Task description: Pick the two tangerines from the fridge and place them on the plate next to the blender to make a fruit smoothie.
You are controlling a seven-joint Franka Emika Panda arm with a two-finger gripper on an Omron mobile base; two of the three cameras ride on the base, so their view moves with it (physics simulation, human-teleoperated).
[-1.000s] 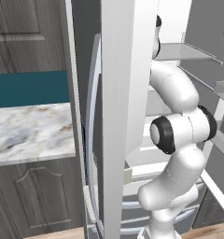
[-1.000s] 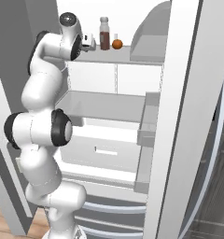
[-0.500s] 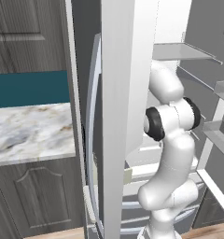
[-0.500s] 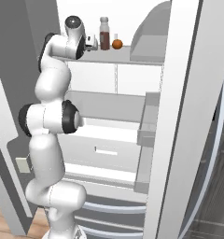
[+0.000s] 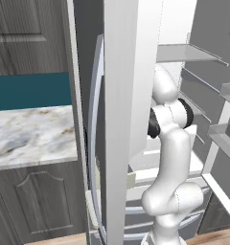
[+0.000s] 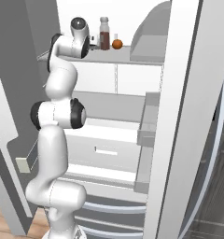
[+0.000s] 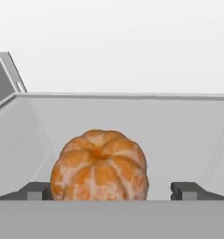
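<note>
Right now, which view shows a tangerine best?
The hand view: a tangerine sits large and close on the grey shelf, between the gripper's fingertips. The right base view shows only a tiny orange fruit beside a bottle.

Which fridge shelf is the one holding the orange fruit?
The topmost grey shelf, level with the arm's hand: the small round orange tangerine sits on it beside a brown bottle. The other shelf and drawers lie below it.

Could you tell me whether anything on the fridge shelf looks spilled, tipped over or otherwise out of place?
Nothing stands out. On the grey upper shelf of the open silver-grey fridge, the dark-filled bottle stands upright beside a small round orange tangerine. In the hand view, a whole tangerine sits between the gripper fingertips, with no spill visible.
</note>
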